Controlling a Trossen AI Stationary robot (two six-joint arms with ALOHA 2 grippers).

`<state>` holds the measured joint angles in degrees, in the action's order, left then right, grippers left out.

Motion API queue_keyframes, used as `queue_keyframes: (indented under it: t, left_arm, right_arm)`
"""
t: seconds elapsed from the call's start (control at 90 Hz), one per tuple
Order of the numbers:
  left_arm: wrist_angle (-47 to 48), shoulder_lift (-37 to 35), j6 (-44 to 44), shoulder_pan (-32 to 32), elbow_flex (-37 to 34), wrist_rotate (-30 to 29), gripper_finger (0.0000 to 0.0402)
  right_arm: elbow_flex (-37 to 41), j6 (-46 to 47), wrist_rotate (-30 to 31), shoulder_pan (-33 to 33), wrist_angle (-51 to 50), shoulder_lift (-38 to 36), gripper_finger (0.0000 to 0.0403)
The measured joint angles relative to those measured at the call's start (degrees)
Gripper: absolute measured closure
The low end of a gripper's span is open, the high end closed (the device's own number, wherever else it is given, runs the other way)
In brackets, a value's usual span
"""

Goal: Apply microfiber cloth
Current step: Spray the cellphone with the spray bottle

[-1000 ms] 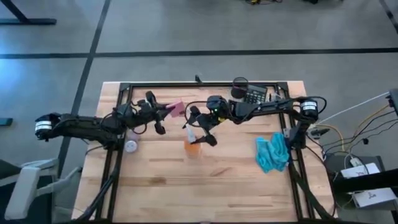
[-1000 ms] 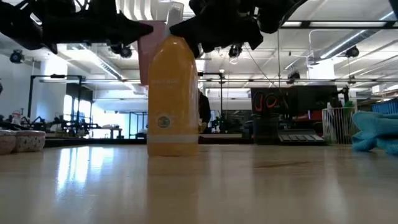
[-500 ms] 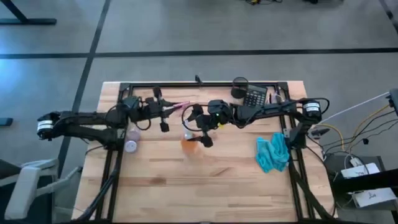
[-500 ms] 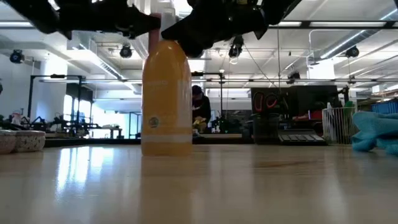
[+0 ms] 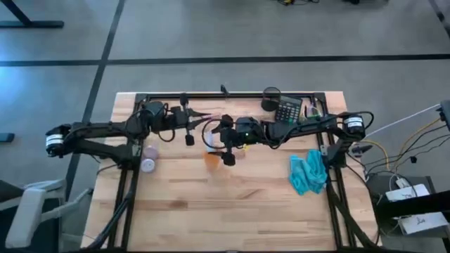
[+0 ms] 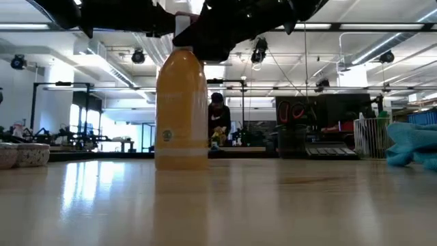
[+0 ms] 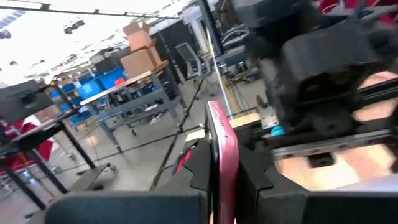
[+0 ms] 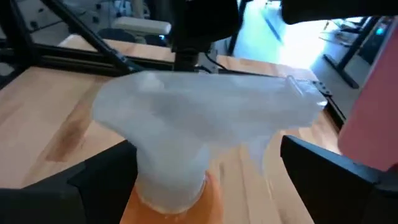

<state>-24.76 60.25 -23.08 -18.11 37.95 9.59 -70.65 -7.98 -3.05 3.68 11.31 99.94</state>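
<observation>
Crumpled turquoise microfiber cloth (image 5: 308, 173): folded, soft, long axis front-to-back, well apart from right jaws (image 5: 226, 140) straddling orange plastic spray bottle (image 6: 181, 109); left jaws (image 7: 219, 167) clenched on thin pink slab (image 7: 224, 149).

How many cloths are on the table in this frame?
1. The crumpled turquoise-blue microfiber cloth lies untouched near the table's right edge, away from both grippers; the low view shows it at far right. Another could be hidden beneath the arms.

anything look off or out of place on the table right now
Nothing is spilled or knocked over. The orange spray bottle stands upright under the right tool. The left tool grips a thin pink slab on edge. The microfiber cloth lies crumpled and untouched by the table's right edge, away from both arms.
</observation>
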Motion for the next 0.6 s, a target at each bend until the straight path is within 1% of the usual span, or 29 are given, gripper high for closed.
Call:
queue_keyframes:
  t: [0.144,0.256,0.367,0.478,0.6]
  left_arm:
    - [0.1,0.0,3.2,-3.5,0.9,9.4,0.0393]
    - [0.2,-0.4,5.5,-6.5,0.8,14.2,0.0393]
    - [-0.6,-1.0,7.5,-9.6,0.3,17.0,0.0393]
    - [-4.5,-0.9,11.8,-12.7,-1.2,20.2,0.0393]
    - [-9.0,0.2,17.1,-15.5,-2.7,20.4,0.0393]
  right_arm:
    - [0.0,2.0,0.5,-0.1,0.0,0.0,0.0039]
    - [0.0,2.3,2.0,-0.2,0.1,0.0,0.0039]
    - [0.0,2.7,3.0,-0.2,0.1,0.0,0.0039]
    - [0.0,3.5,3.2,-0.3,0.0,0.0,0.0039]
    - [0.0,3.5,3.2,-0.3,0.1,0.0,0.0039]
